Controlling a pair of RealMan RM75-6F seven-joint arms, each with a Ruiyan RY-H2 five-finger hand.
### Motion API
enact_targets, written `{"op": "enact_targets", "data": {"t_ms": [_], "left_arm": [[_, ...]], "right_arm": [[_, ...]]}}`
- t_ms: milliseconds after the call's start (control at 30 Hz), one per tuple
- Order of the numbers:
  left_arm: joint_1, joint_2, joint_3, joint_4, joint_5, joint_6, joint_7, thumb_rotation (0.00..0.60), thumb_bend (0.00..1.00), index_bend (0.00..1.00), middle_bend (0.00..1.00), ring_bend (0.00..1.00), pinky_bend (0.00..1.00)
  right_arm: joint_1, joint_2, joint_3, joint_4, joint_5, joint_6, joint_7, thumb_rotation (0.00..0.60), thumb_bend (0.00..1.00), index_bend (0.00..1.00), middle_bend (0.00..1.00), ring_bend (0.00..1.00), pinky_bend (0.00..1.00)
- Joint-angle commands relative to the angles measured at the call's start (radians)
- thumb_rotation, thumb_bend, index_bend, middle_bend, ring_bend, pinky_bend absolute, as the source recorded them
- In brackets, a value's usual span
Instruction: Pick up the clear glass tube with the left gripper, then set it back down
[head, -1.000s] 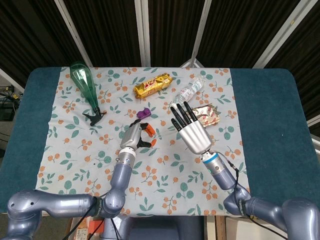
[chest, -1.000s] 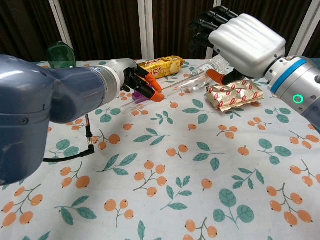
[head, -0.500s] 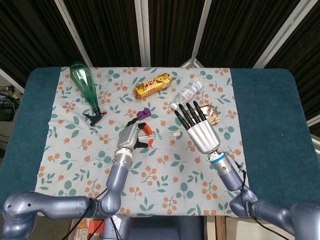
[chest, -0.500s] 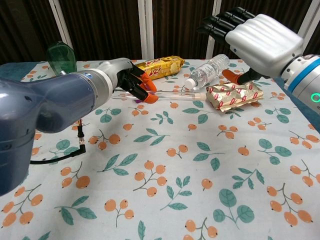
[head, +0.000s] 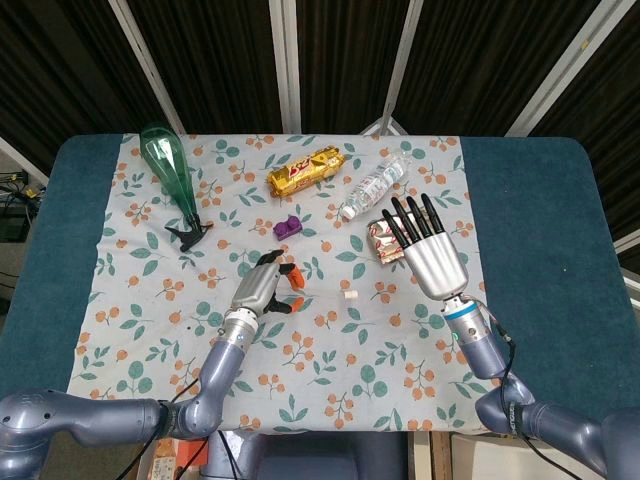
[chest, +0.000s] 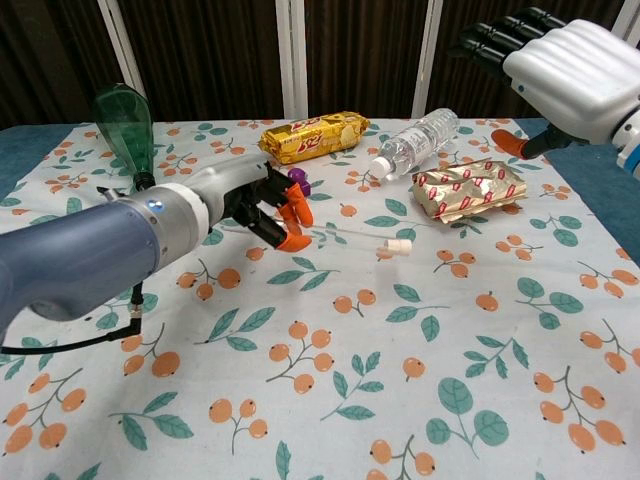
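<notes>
Left hand (chest: 262, 205): fingers clamped on clear glass tube (chest: 345, 238), plain only in chest view. Right hand (head: 432, 255): fingers apart, empty.

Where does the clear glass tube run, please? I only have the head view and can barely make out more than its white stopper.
Observer: In the chest view, the clear glass tube runs from the left hand rightward to the white stopper.
Operator: Is it gripped?
Observer: Yes, it is pinched between the orange-tipped fingers.
Operator: And the right hand?
Observer: The right hand hangs well above the floral cloth, holding nothing.
</notes>
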Motion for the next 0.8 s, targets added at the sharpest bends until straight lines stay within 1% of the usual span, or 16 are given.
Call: {"op": "enact_targets", "data": {"t_ms": [33, 133, 433, 667, 800], "left_arm": [[0.016, 0.013, 0.034, 0.021, 0.032, -0.029, -0.011, 0.6, 0.53, 0.59, 0.49, 0.06, 0.0], [0.025, 0.022, 0.053, 0.03, 0.046, -0.039, -0.01, 0.6, 0.52, 0.57, 0.48, 0.06, 0.0], [0.038, 0.046, 0.066, 0.028, 0.024, -0.039, 0.028, 0.6, 0.39, 0.51, 0.4, 0.06, 0.0], [0.043, 0.076, 0.063, 0.004, -0.021, -0.044, 0.061, 0.6, 0.3, 0.46, 0.34, 0.04, 0.0], [0.051, 0.103, 0.04, -0.022, -0.049, -0.03, 0.059, 0.6, 0.28, 0.45, 0.32, 0.04, 0.0]], "right_arm": [[-0.003, 0.003, 0.002, -0.001, 0.004, 0.0, 0.002, 0.6, 0.44, 0.06, 0.02, 0.0, 0.0], [-0.007, 0.006, 0.004, -0.004, 0.01, -0.003, 0.005, 0.6, 0.44, 0.06, 0.02, 0.0, 0.0], [-0.013, 0.012, 0.009, -0.02, 0.019, -0.005, 0.01, 0.6, 0.44, 0.06, 0.02, 0.0, 0.0], [-0.018, 0.014, 0.012, -0.038, 0.028, -0.006, 0.006, 0.6, 0.44, 0.06, 0.02, 0.0, 0.0], [-0.025, 0.025, 0.017, -0.062, 0.037, -0.003, 0.003, 0.6, 0.44, 0.06, 0.02, 0.0, 0.0]]}}
